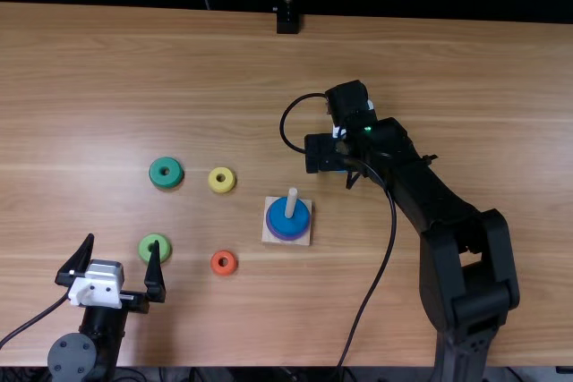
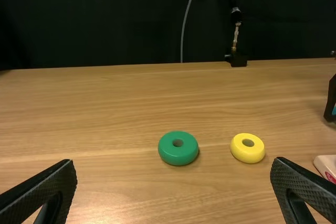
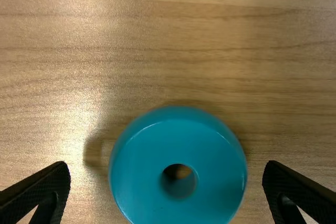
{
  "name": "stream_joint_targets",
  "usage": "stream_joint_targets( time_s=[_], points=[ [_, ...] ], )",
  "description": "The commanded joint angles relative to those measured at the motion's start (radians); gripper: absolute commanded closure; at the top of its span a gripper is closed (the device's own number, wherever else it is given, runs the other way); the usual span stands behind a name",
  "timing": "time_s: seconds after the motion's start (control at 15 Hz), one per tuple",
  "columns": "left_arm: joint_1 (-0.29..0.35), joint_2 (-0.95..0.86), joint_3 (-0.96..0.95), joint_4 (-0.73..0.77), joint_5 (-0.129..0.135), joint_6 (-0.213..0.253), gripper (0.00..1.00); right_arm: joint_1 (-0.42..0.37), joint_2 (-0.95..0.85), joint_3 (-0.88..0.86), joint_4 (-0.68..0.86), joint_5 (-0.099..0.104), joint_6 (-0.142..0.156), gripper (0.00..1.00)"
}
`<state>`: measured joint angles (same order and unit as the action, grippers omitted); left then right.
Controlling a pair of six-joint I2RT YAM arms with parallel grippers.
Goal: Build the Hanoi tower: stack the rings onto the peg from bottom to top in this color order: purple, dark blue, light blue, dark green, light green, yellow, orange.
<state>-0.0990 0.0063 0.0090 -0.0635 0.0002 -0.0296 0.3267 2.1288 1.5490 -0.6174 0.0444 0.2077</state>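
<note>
Orange ring [image 1: 225, 271] lies near the peg [image 1: 291, 202], left claw [image 1: 122, 244] and right claw [image 1: 347, 151] spread wide.

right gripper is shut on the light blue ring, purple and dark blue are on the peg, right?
No, the right wrist view shows the right gripper open, clear of the light blue ring. Purple and dark blue are on the peg.

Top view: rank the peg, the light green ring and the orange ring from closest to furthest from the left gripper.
From the left gripper:
1. Light green ring: just at its right finger, partly behind it.
2. Orange ring: further right on the table.
3. Peg: furthest right, on its base with two rings.
</note>
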Motion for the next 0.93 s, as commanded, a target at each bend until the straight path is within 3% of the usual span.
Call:
stream_joint_targets(
  time_s=[0.0, 0.13, 0.53, 0.73, 0.87],
  points=[
    [-0.008, -0.006, -0.009, -0.045, -0.008, 0.006, 0.00, -0.011, 0.029, -0.017, 0.000, -0.002, -0.003, 0.23],
    [-0.008, -0.006, -0.009, -0.045, -0.008, 0.006, 0.00, -0.009, 0.029, -0.018, 0.000, -0.002, -0.005, 0.30],
    [-0.008, -0.006, -0.009, -0.045, -0.008, 0.006, 0.00, -0.008, 0.029, -0.026, 0.000, -0.002, -0.005, 0.37],
    [-0.008, -0.006, -0.009, -0.045, -0.008, 0.006, 0.00, -0.008, 0.029, -0.026, -0.002, -0.002, -0.007, 0.65],
    [-0.008, -0.006, -0.009, -0.045, -0.008, 0.006, 0.00, -0.009, 0.029, -0.032, -0.002, -0.002, -0.007, 0.91]
  ],
)
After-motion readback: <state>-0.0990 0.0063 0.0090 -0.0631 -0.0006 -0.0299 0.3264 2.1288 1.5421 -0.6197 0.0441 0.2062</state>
